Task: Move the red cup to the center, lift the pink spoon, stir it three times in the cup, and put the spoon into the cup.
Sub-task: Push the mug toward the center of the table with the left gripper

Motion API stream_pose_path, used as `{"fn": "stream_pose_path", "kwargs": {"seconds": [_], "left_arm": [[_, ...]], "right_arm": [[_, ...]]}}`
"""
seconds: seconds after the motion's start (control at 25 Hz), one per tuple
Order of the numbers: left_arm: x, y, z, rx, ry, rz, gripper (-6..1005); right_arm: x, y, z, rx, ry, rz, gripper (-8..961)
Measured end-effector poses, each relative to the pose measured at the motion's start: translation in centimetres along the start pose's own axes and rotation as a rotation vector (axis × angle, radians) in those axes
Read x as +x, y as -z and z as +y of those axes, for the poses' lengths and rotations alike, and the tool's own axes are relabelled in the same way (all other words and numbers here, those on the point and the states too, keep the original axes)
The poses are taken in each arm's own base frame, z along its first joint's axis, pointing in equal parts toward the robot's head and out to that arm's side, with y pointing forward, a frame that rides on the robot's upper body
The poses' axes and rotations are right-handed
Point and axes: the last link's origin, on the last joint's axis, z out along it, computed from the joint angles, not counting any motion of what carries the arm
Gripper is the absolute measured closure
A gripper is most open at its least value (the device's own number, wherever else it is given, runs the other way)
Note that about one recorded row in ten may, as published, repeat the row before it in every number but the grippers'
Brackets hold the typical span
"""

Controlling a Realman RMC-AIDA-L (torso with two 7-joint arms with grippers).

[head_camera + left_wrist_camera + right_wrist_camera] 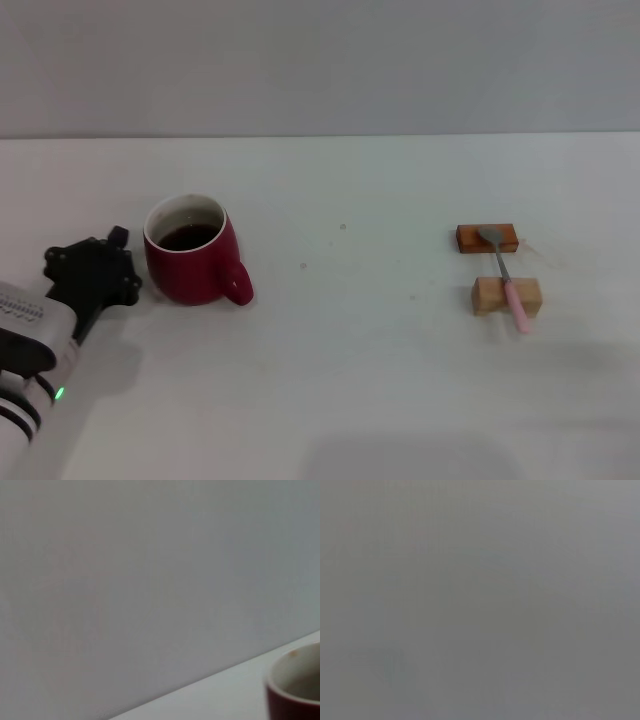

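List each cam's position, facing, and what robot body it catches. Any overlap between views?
Head: on the robot's head, looking forward and down at the table; shows the left gripper beside the red cup, and the pink spoon lying across two blocks.
Left wrist: on the left arm, facing the wall and table edge; no robot body visible.
Right wrist: plain grey only; no body.
Shared: head and left wrist both show the red cup.

White tabletop (380, 380) fills most of the head view, matte, a few small dark specks near the middle. Far edge runs straight across, meeting a plain light-grey wall (320, 60). Left wrist view: same bare wall (125, 580) above a slanting strip of table (220, 695). Lighting soft and even, faint shadows along the near edge.
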Motion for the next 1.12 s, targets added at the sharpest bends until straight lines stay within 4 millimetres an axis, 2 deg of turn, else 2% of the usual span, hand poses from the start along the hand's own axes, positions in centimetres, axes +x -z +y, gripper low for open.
{"fn": "stream_pose_path", "kwargs": {"seconds": [0.16, 0.2, 0.36, 1.12], "left_arm": [[0.0, 0.0, 0.0, 0.0, 0.0, 0.0, 939], [-0.2, 0.0, -0.8, 0.028, -0.003, -0.007, 938], [0.1, -0.5, -1.4, 0.045, -0.014, -0.002, 937], [0.7, -1.7, -0.4, -0.002, -0.019, -0.013, 928]], "right_arm": [[0.0, 0.0, 0.0, 0.0, 0.0, 0.0, 121], [0.0, 0.0, 0.0, 0.0, 0.0, 0.0, 121], [0.0, -0.2, 0.0, -0.002, 0.006, 0.0, 121], [0.0, -0.4, 0.0, -0.006, 0.009, -0.002, 120]]}}
